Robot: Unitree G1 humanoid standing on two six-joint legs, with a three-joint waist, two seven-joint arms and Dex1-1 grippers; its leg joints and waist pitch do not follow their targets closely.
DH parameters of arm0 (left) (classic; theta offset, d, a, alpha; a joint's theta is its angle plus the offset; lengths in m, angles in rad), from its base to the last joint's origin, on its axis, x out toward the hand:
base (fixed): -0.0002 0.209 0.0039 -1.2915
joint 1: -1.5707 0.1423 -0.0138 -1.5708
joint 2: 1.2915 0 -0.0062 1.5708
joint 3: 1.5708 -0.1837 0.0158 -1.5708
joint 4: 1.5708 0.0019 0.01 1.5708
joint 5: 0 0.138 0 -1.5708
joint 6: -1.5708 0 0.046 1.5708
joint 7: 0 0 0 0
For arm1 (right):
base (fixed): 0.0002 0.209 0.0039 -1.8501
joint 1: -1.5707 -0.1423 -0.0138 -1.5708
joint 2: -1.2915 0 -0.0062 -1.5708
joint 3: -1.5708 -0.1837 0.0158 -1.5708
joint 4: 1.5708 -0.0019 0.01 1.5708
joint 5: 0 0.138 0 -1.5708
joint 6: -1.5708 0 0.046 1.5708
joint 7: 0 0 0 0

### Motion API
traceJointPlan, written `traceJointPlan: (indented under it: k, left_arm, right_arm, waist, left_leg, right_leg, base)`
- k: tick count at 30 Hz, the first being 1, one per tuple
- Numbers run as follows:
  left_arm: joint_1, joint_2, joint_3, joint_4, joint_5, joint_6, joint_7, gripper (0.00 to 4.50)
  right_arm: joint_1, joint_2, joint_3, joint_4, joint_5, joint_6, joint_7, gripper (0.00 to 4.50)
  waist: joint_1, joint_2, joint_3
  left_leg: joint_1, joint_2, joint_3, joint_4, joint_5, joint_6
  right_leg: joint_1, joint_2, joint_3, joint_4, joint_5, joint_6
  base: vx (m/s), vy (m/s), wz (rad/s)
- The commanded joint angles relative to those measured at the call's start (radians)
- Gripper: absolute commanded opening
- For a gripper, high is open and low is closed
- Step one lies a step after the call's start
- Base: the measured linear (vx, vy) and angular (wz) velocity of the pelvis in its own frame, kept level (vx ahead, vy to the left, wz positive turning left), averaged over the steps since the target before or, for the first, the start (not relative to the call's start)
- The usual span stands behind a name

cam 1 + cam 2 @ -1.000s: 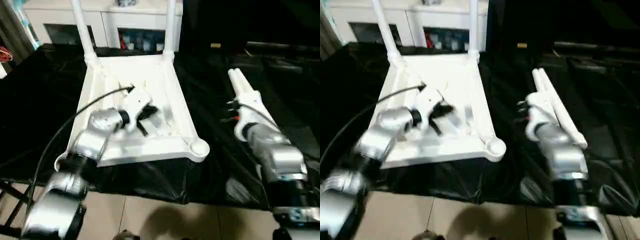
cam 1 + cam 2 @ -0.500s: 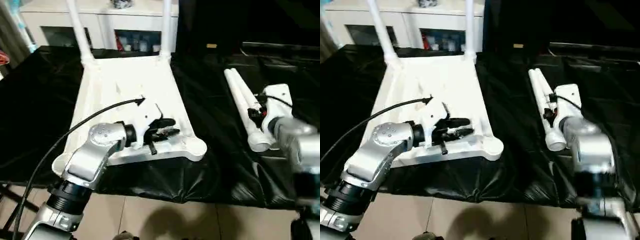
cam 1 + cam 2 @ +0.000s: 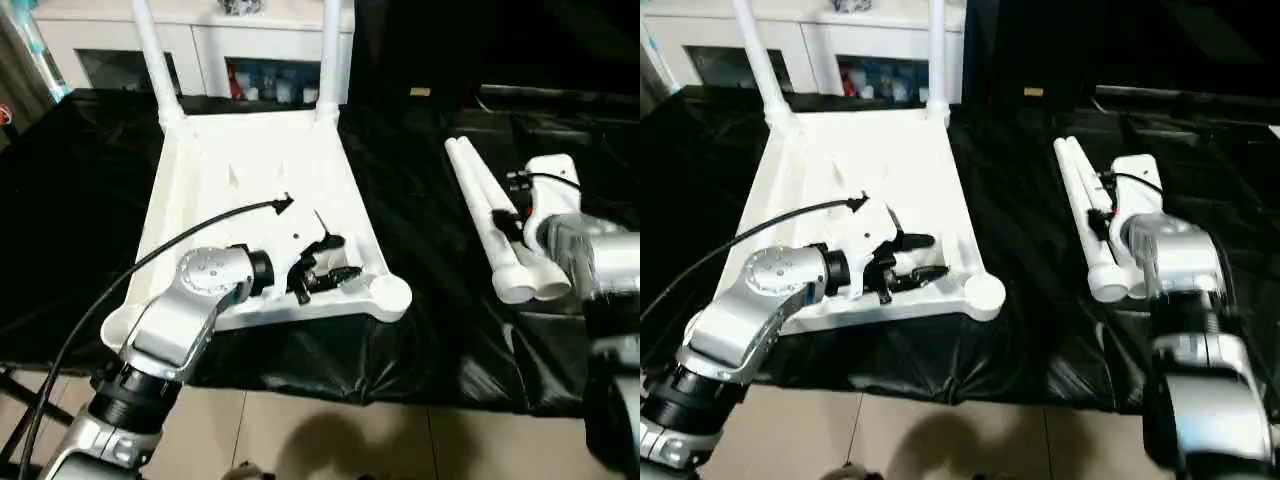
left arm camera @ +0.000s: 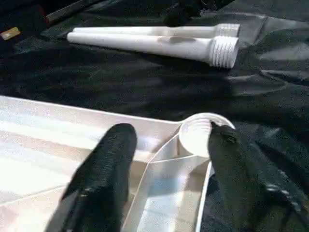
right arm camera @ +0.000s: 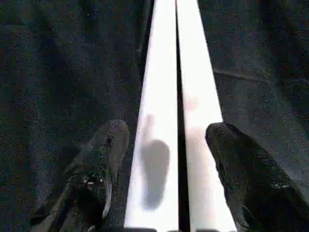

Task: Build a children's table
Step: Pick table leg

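Observation:
The children's table top [image 3: 260, 190] lies upside down on the black cloth, ribs up. Two white legs [image 3: 155, 60] [image 3: 333, 50] stand in its far corner sockets. My left gripper [image 3: 340, 258] hovers open over the near right part of the top, close to the empty corner socket [image 4: 199, 135], with nothing between its fingers [image 4: 116, 145]. Two loose legs [image 3: 480, 200] lie side by side on the cloth to the right. Above them my right gripper [image 5: 168, 130] is open, one finger [image 5: 108, 140] on each side of the pair, gripping neither.
A white glass-doored cabinet [image 3: 200, 40] stands behind the table top. Black cloth [image 3: 60, 200] covers the work surface and drops off at the front onto tiled floor [image 3: 300, 440]. A black cable [image 3: 200, 225] arcs over my left forearm. A small yellow item [image 3: 420, 92] lies far back.
Both grippers have opened. The left gripper has slid toward the near right corner socket. The right wrist has swung round and now reaches the loose legs from the right.

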State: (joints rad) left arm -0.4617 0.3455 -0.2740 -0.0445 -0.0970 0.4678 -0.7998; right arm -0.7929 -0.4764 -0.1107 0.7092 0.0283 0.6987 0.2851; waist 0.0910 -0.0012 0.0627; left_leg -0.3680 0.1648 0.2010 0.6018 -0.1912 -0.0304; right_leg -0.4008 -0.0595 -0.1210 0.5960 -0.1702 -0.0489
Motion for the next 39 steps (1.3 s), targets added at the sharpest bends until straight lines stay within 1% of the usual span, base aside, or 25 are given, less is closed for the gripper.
traceJointPlan:
  k: [1, 4, 6, 8, 13, 14, 17, 20, 21, 22, 23, 24, 25, 26, 27, 28, 30, 31, 33, 34, 35, 36, 37, 38, 39]
  left_arm:
    - [-0.005, 0.009, -0.012, -0.009, 0.007, 0.015, 0.0, 3.12]
    - [0.0, 0.017, -0.021, -0.021, -0.006, 0.037, -0.024, 3.12]
    - [0.001, 0.019, -0.024, -0.027, -0.01, 0.043, -0.031, 3.12]
    - [0.007, 0.026, -0.033, -0.037, -0.017, 0.055, -0.043, 3.12]
    - [0.009, 0.031, -0.037, -0.041, -0.015, 0.059, -0.048, 3.12]
    - [0.007, 0.03, -0.038, -0.042, -0.015, 0.062, -0.048, 3.12]
    - [0.005, 0.032, -0.038, -0.044, -0.016, 0.067, -0.049, 3.12]
    - [0.005, 0.036, -0.038, -0.048, -0.02, 0.073, -0.052, 3.12]
    - [0.005, 0.038, -0.037, -0.05, -0.021, 0.075, -0.054, 3.19]
    - [0.005, 0.041, -0.037, -0.05, -0.022, 0.075, -0.057, 3.19]
    - [0.005, 0.043, -0.037, -0.05, -0.022, 0.075, -0.058, 3.22]
    - [0.006, 0.043, -0.037, -0.05, -0.022, 0.075, -0.058, 3.22]
    - [0.005, 0.046, -0.036, -0.049, -0.022, 0.075, -0.062, 3.22]
    - [0.005, 0.046, -0.035, -0.048, -0.023, 0.074, -0.063, 3.22]
    - [0.002, 0.047, -0.035, -0.047, -0.023, 0.075, -0.064, 3.22]
    - [-0.001, 0.048, -0.034, -0.045, -0.023, 0.075, -0.065, 3.22]
    - [-0.003, 0.05, -0.033, -0.044, -0.023, 0.075, -0.065, 3.22]
    - [-0.003, 0.05, -0.033, -0.043, -0.023, 0.074, -0.065, 3.22]
    - [-0.005, 0.051, -0.031, -0.042, -0.024, 0.071, -0.062, 3.22]
    - [-0.013, 0.043, -0.021, -0.033, -0.022, 0.059, -0.045, 3.22]
    - [-0.019, 0.032, -0.012, -0.024, -0.021, 0.057, -0.03, 3.22]
    - [-0.02, 0.031, -0.011, -0.023, -0.021, 0.057, -0.029, 3.22]
    - [-0.036, 0.004, 0.011, 0.003, -0.014, 0.052, 0.015, 3.22]
    - [-0.046, -0.011, 0.022, 0.019, -0.008, 0.049, 0.043, 3.39]
    - [-0.047, -0.012, 0.022, 0.02, -0.008, 0.049, 0.044, 3.56]
  right_arm:
    - [-0.026, -0.01, -0.009, 0.059, 0.006, -0.018, 0.021, 2.92]
    - [-0.061, -0.015, -0.012, 0.163, 0.01, -0.023, 0.044, 2.92]
    - [-0.07, -0.017, -0.009, 0.19, 0.007, -0.027, 0.052, 2.92]
    - [-0.09, -0.017, -0.003, 0.25, 0.008, -0.031, 0.082, 2.92]
    - [-0.119, -0.016, 0.003, 0.344, 0.007, -0.048, 0.118, 2.92]
    - [-0.129, -0.018, 0.006, 0.373, 0.006, -0.047, 0.131, 2.92]
    - [-0.143, -0.02, 0.009, 0.414, 0.004, -0.046, 0.154, 2.92]
    - [-0.156, -0.024, 0.025, 0.454, -0.011, -0.047, 0.18, 2.92]
    - [-0.16, -0.026, 0.033, 0.467, -0.019, -0.049, 0.192, 2.75]
    - [-0.17, -0.026, 0.036, 0.491, -0.023, -0.054, 0.206, 2.75]
    - [-0.175, -0.026, 0.037, 0.503, -0.025, -0.055, 0.212, 2.65]
    - [-0.175, -0.026, 0.037, 0.505, -0.026, -0.056, 0.213, 2.65]
    - [-0.184, -0.025, 0.034, 0.523, -0.025, -0.056, 0.22, 2.55]
    - [-0.184, -0.025, 0.034, 0.525, -0.024, -0.055, 0.221, 2.43]
    - [-0.187, -0.025, 0.037, 0.533, -0.028, -0.055, 0.225, 2.43]
    - [-0.187, -0.024, 0.039, 0.54, -0.031, -0.058, 0.226, 2.26]
    - [-0.188, -0.024, 0.04, 0.549, -0.033, -0.065, 0.227, 2.2]
    - [-0.189, -0.024, 0.04, 0.551, -0.033, -0.067, 0.227, 2.13]
    - [-0.191, -0.023, 0.036, 0.56, -0.03, -0.08, 0.219, 2.0]
    - [-0.192, -0.022, 0.013, 0.56, -0.014, -0.106, 0.195, 1.97]
    - [-0.195, -0.021, -0.005, 0.558, -0.001, -0.125, 0.188, 1.95]
    - [-0.195, -0.021, -0.006, 0.558, -0.001, -0.125, 0.188, 1.95]
    - [-0.199, -0.017, -0.039, 0.547, 0.029, -0.146, 0.195, 1.95]
    - [-0.2, -0.014, -0.055, 0.539, 0.045, -0.156, 0.206, 1.93]
    - [-0.2, -0.014, -0.055, 0.539, 0.045, -0.157, 0.206, 1.93]
  waist:
    - [0.002, -0.021, -0.076]
    - [0.003, -0.021, -0.077]
    - [0.004, -0.021, -0.078]
    - [0.005, -0.021, -0.079]
    - [0.006, -0.02, -0.077]
    - [0.006, -0.021, -0.077]
    - [0.007, -0.02, -0.077]
    - [0.008, -0.018, -0.079]
    - [0.008, -0.019, -0.079]
    - [0.009, -0.022, -0.077]
    - [0.008, -0.021, -0.077]
    - [0.008, -0.02, -0.075]
    - [0.009, -0.023, -0.075]
    - [0.009, -0.022, -0.075]
    - [0.009, -0.021, -0.074]
    - [0.009, -0.021, -0.075]
    - [0.01, -0.021, -0.074]
    - [0.011, -0.025, -0.074]
    - [0.011, -0.024, -0.075]
    - [0.012, -0.029, -0.074]
    - [0.012, -0.028, -0.074]
    - [0.013, -0.027, -0.075]
    - [0.014, -0.025, -0.074]
    - [0.014, -0.023, -0.075]
    - [0.015, -0.025, -0.075]
  left_leg:
    - [0.009, 0.066, -0.033, -0.053, -0.072, 0.064]
    - [0.009, 0.068, -0.034, -0.053, -0.067, 0.069]
    - [0.008, 0.068, -0.033, -0.052, -0.066, 0.068]
    - [0.008, 0.068, -0.033, -0.051, -0.065, 0.069]
    - [0.006, 0.068, -0.032, -0.049, -0.07, 0.071]
    - [0.005, 0.068, -0.032, -0.048, -0.073, 0.071]
    - [0.006, 0.07, -0.032, -0.048, -0.078, 0.069]
    - [0.006, 0.071, -0.033, -0.047, -0.073, 0.07]
    - [0.005, 0.071, -0.032, -0.046, -0.076, 0.07]
    - [0.004, 0.072, -0.032, -0.046, -0.082, 0.069]
    - [0.005, 0.072, -0.033, -0.046, -0.088, 0.067]
    - [0.005, 0.071, -0.032, -0.046, -0.098, 0.065]
    - [0.005, 0.07, -0.032, -0.046, -0.101, 0.062]
    - [0.005, 0.071, -0.033, -0.046, -0.101, 0.061]
    - [0.005, 0.072, -0.033, -0.046, -0.103, 0.059]
    - [0.005, 0.072, -0.033, -0.046, -0.103, 0.057]
    - [0.005, 0.073, -0.033, -0.046, -0.105, 0.055]
    - [0.006, 0.073, -0.033, -0.046, -0.105, 0.055]
    - [0.006, 0.072, -0.033, -0.045, -0.105, 0.053]
    - [0.005, 0.072, -0.033, -0.046, -0.107, 0.052]
    - [0.005, 0.072, -0.033, -0.046, -0.108, 0.051]
    - [0.006, 0.073, -0.033, -0.045, -0.106, 0.05]
    - [0.005, 0.073, -0.034, -0.046, -0.109, 0.048]
    - [0.006, 0.071, -0.032, -0.044, -0.112, 0.05]
    - [0.005, 0.071, -0.033, -0.044, -0.112, 0.054]
  right_leg:
    - [0.061, -0.105, 0.073, -0.069, -0.251, -0.133]
    - [0.062, -0.105, 0.072, -0.066, -0.237, -0.147]
    - [0.062, -0.106, 0.072, -0.064, -0.237, -0.152]
    - [0.063, -0.106, 0.072, -0.063, -0.234, -0.156]
    - [0.062, -0.105, 0.07, -0.067, -0.26, -0.148]
    - [0.062, -0.105, 0.069, -0.067, -0.262, -0.148]
    - [0.061, -0.105, 0.068, -0.066, -0.268, -0.148]
    - [0.06, -0.105, 0.068, -0.063, -0.257, -0.158]
    - [0.06, -0.105, 0.067, -0.062, -0.257, -0.163]
    - [0.06, -0.106, 0.067, -0.064, -0.267, -0.16]
    - [0.059, -0.106, 0.067, -0.064, -0.277, -0.162]
    - [0.058, -0.107, 0.067, -0.068, -0.296, -0.156]
    - [0.058, -0.106, 0.067, -0.069, -0.31, -0.149]
    - [0.058, -0.106, 0.067, -0.067, -0.312, -0.149]
    - [0.057, -0.107, 0.067, -0.069, -0.316, -0.148]
    - [0.057, -0.106, 0.068, -0.067, -0.311, -0.148]
    - [0.057, -0.108, 0.068, -0.067, -0.313, -0.148]
    - [0.057, -0.108, 0.068, -0.066, -0.319, -0.147]
    - [0.056, -0.109, 0.068, -0.067, -0.32, -0.147]
    - [0.056, -0.109, 0.068, -0.068, -0.324, -0.144]
    - [0.056, -0.109, 0.069, -0.067, -0.326, -0.143]
    - [0.056, -0.11, 0.069, -0.066, -0.322, -0.143]
    - [0.056, -0.109, 0.068, -0.066, -0.318, -0.144]
    - [0.056, -0.108, 0.069, -0.067, -0.307, -0.145]
    - [0.057, -0.108, 0.069, -0.067, -0.3, -0.145]
  base:
    - [0.0, 0.0, 0.0]
    - [0.0, 0.0, 0.0]
    - [0.0, 0.0, 0.0]
    - [0.0, 0.0, 0.0]
    - [0.0, 0.0, 0.0]
    - [0.0, 0.0, 0.0]
    - [0.0, 0.0, 0.0]
    - [0.0, 0.0, 0.0]
    - [0.0, 0.0, 0.0]
    - [0.0, 0.0, 0.0]
    - [0.0, 0.0, 0.0]
    - [0.0, 0.0, 0.0]
    - [0.0, 0.0, 0.0]
    - [0.0, 0.0, 0.0]
    - [0.0, 0.0, 0.0]
    - [0.0, 0.0, 0.0]
    - [0.0, 0.0, 0.0]
    - [0.0, 0.0, 0.0]
    - [0.0, 0.0, 0.0]
    - [0.0, 0.0, 0.0]
    - [0.0, 0.0, 0.0]
    - [0.0, 0.0, 0.0]
    - [0.0, 0.0, 0.0]
    - [0.0, 0.0, 0.0]
    - [0.0, 0.0, 0.0]
